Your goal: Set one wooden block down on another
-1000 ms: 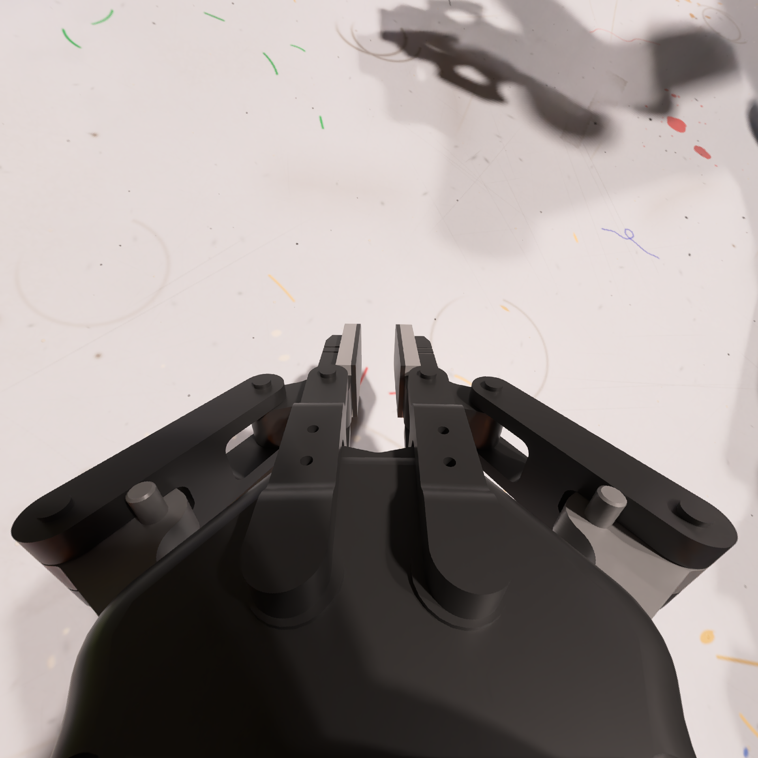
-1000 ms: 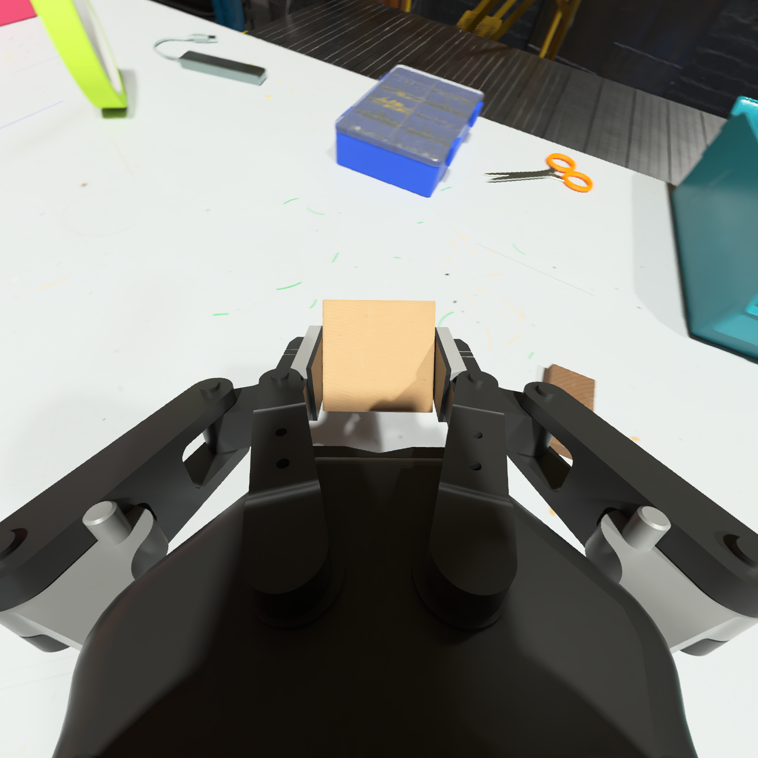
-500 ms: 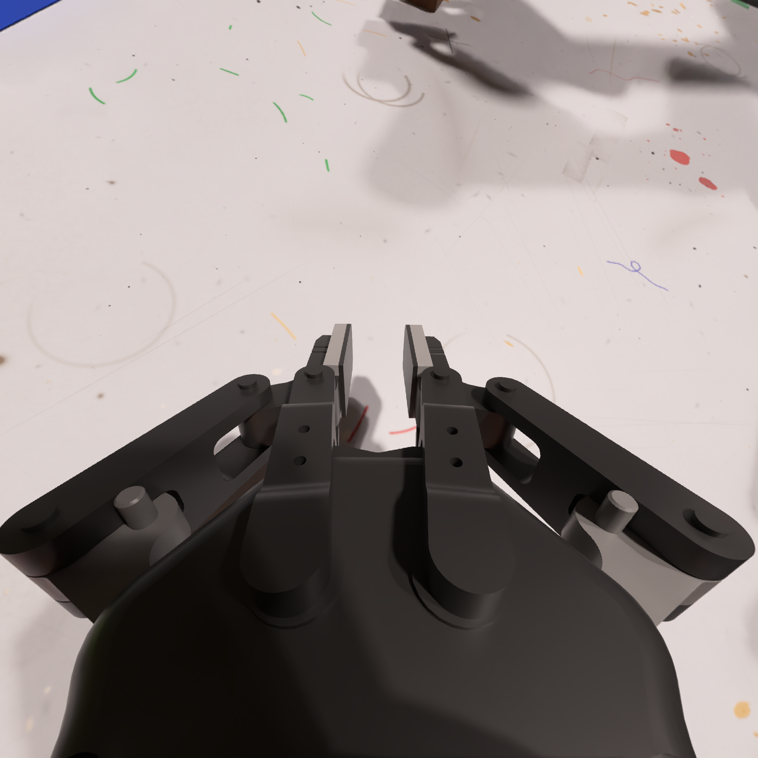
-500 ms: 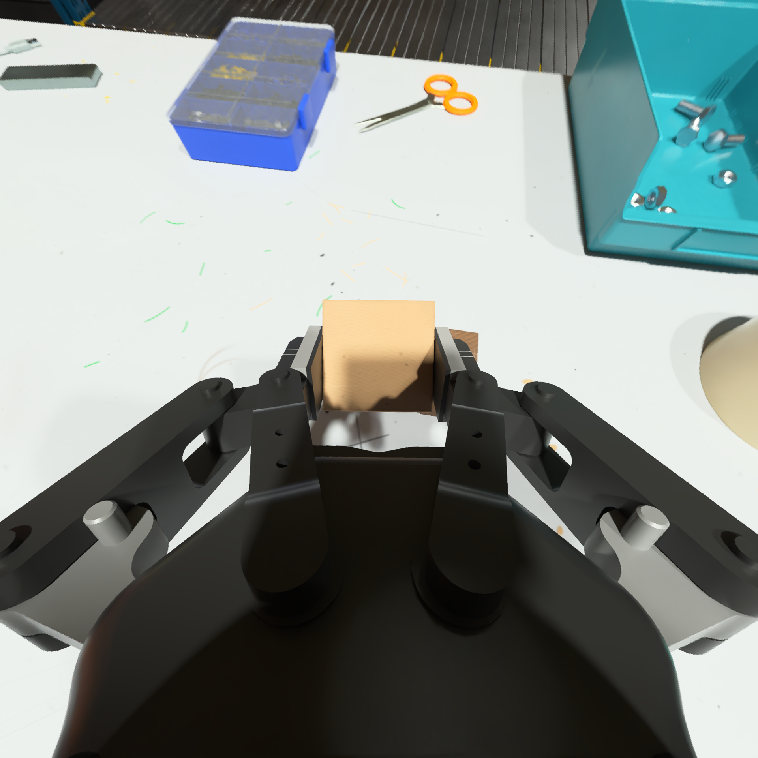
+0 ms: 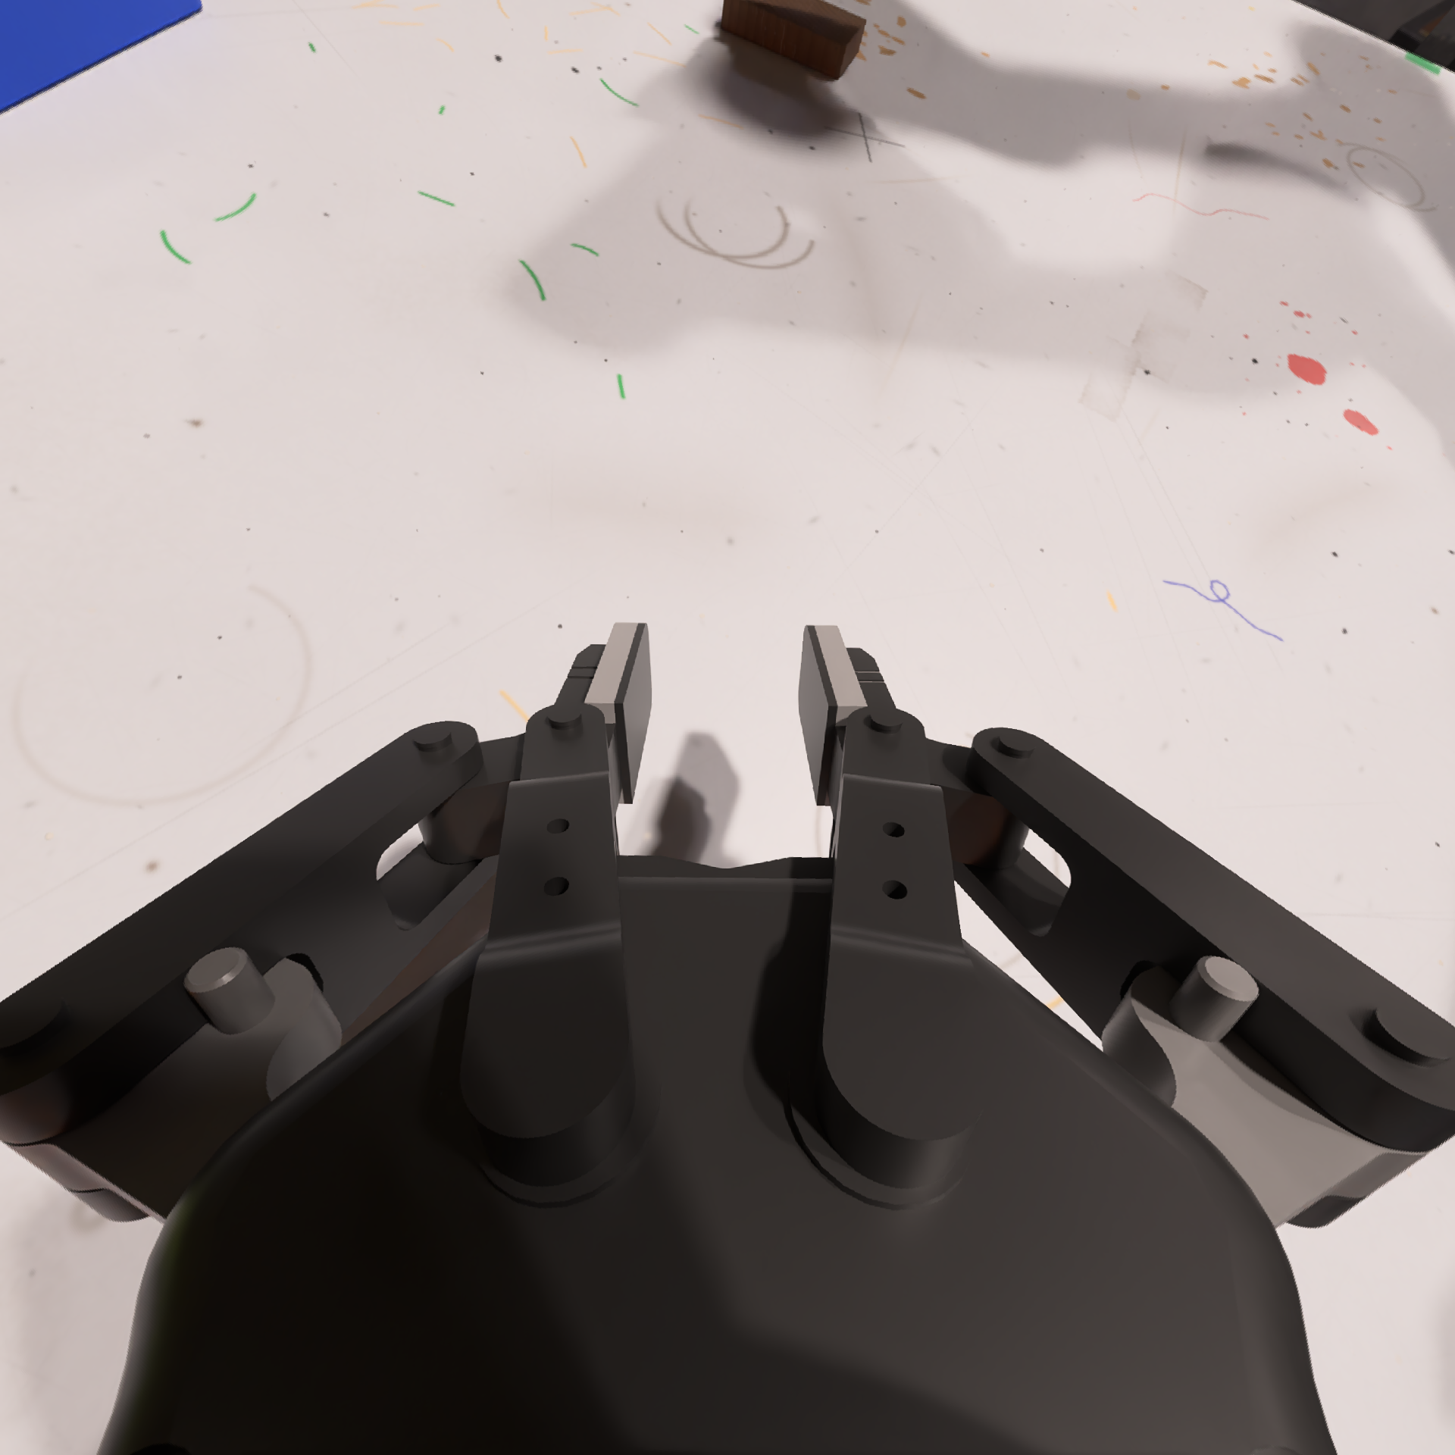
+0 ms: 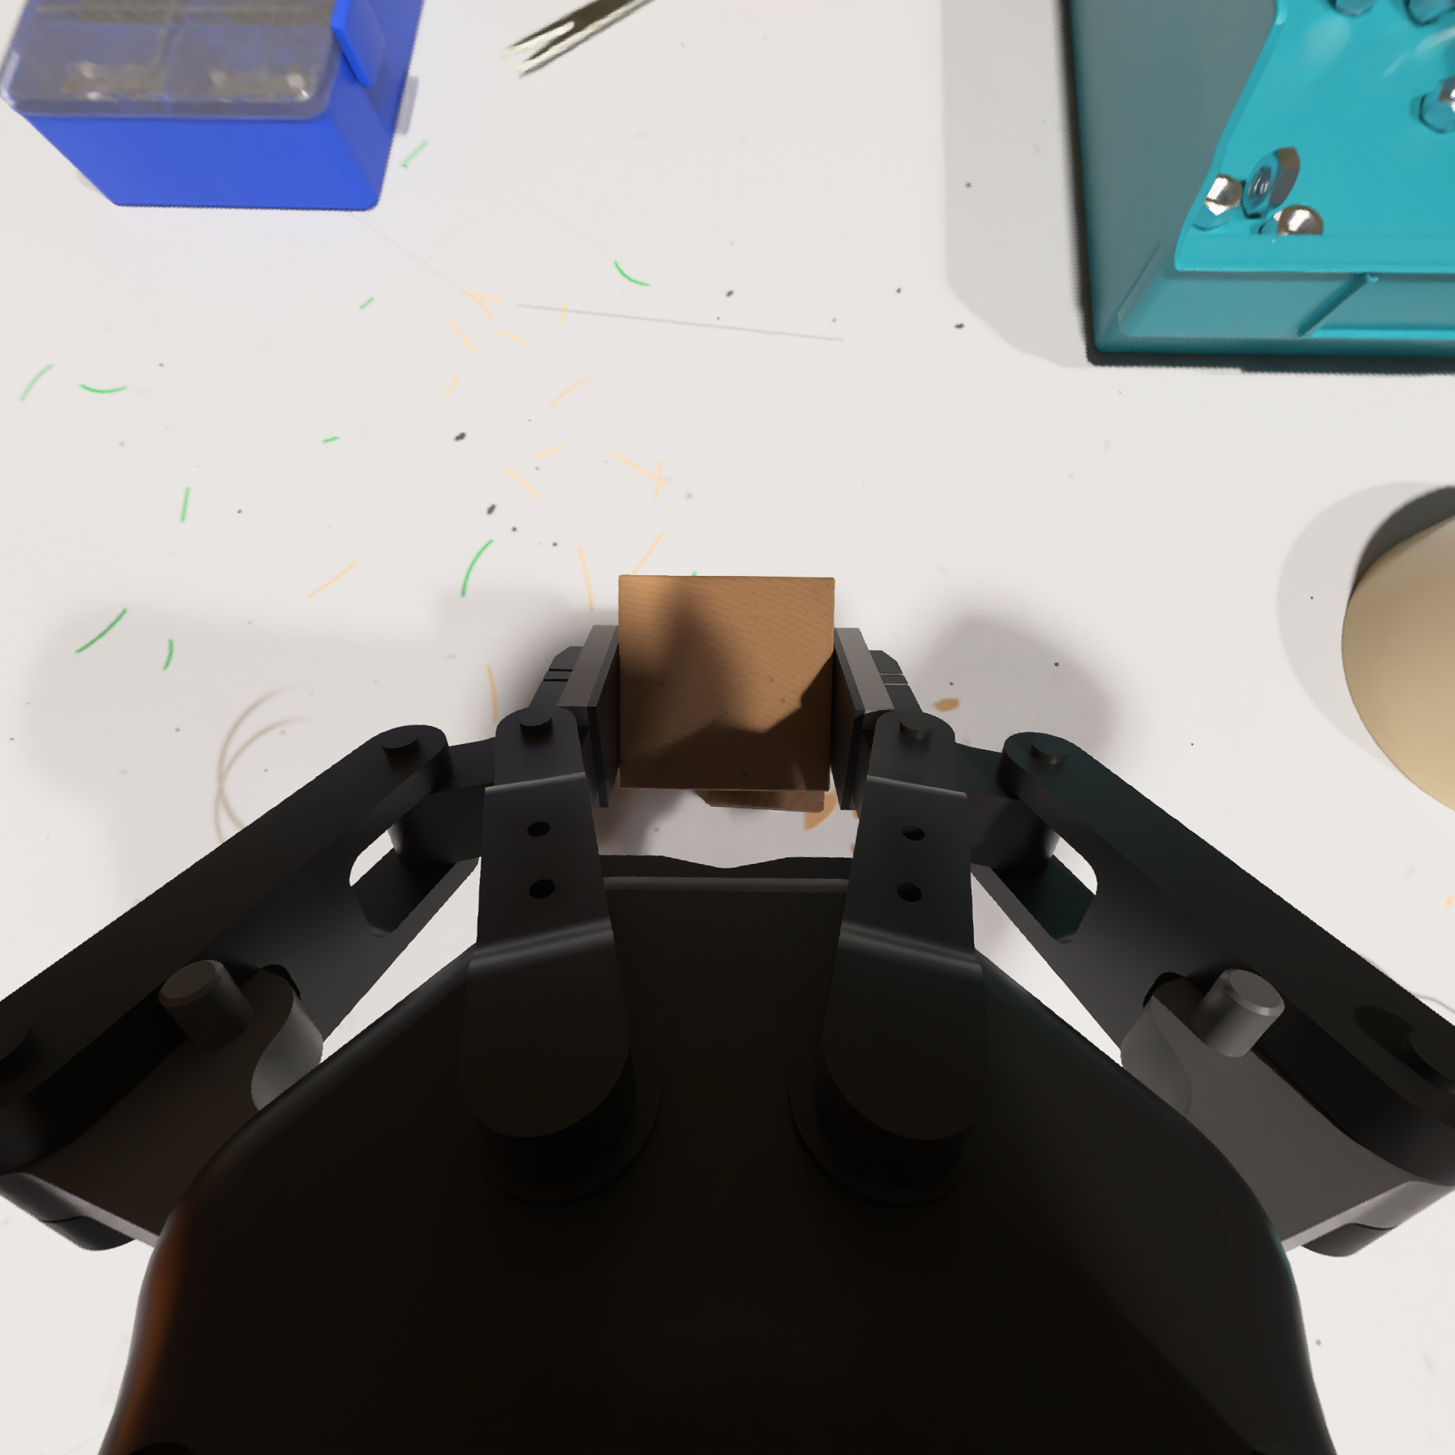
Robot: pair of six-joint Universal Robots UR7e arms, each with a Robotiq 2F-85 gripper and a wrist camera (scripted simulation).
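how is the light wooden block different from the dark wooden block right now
The light wooden block is pale tan; the dark wooden block is deep brown. The light block is clamped between the fingers of the right gripper, while the dark block rests on the white table, with nothing gripping it. In the right wrist view only a sliver of the dark one peeks out beneath the light one. Both look like plain wood with flat faces.

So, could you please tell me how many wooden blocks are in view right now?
2. The light wooden block is clamped in the right tool. The dark wooden block lies on the table; in the right wrist view only a sliver shows beneath the held one. Others may be hidden.
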